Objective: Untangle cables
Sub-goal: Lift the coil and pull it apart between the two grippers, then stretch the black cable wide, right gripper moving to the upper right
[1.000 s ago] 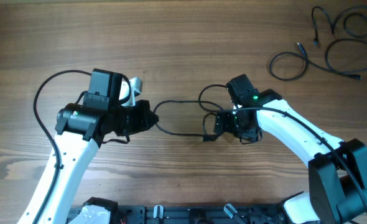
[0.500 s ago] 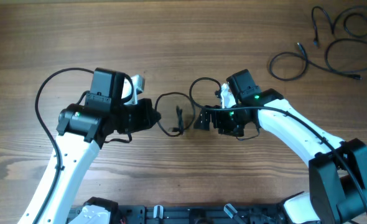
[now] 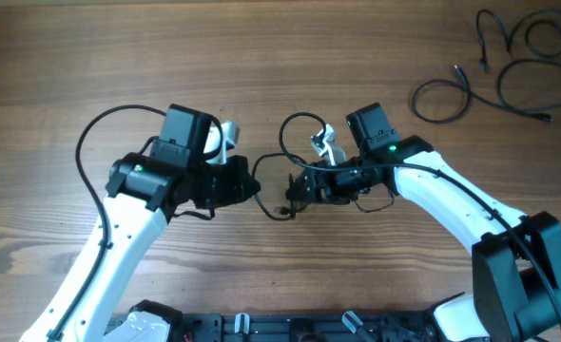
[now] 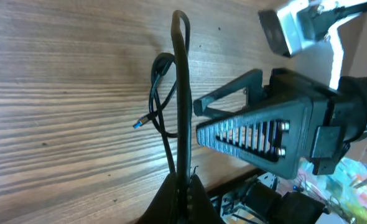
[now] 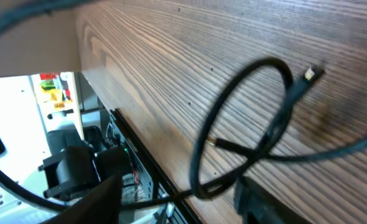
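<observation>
One thin black cable [image 3: 302, 116] curls in loops above the wooden table between my two grippers. My left gripper [image 3: 250, 186] is shut on it; in the left wrist view the cable [image 4: 182, 93] rises straight from the pinched fingertips [image 4: 182, 198], and a small plug end [image 4: 140, 124] lies beside it. My right gripper [image 3: 295, 193] faces the left one from close by. In the right wrist view its jaws [image 5: 177, 202] stand apart, open, with a loop of the cable [image 5: 277, 68] lying between and ahead of them. A plug tip [image 5: 313, 73] shows at the loop's top.
More loose black cables [image 3: 509, 66] lie spread at the far right corner of the table. The right gripper's ribbed finger [image 4: 258, 140] fills the right side of the left wrist view. The arms' bases and a black rail [image 3: 290, 328] line the near edge.
Both grippers have closed in on each other, left moving right and right moving left. The stretched cable has slackened and bunched into loops. The right jaws stand narrower than half a second ago.
</observation>
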Controlling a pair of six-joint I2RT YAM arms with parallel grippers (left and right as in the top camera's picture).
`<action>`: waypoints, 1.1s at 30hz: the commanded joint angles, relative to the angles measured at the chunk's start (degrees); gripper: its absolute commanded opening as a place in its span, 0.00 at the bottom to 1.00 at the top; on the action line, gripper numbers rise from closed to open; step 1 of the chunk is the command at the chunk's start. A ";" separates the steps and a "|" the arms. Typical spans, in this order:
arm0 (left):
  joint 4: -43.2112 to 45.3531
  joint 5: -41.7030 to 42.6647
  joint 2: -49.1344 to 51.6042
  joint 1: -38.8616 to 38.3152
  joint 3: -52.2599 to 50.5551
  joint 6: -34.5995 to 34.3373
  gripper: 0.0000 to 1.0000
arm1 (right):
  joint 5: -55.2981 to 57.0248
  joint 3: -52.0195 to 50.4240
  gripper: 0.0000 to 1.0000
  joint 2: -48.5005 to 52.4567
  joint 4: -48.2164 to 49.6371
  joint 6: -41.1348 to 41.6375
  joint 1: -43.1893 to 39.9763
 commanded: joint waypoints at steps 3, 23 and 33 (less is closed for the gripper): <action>0.00 0.17 0.76 -1.31 1.11 -4.28 0.04 | 4.37 -0.35 0.52 0.74 0.90 3.37 -0.17; -3.63 -12.00 0.76 -1.25 1.11 -4.70 0.04 | 8.20 0.11 0.04 0.42 -3.96 4.81 -1.46; -8.33 -21.49 0.76 4.28 1.11 -10.69 0.04 | 13.97 2.29 0.04 -8.92 -11.91 1.62 -10.03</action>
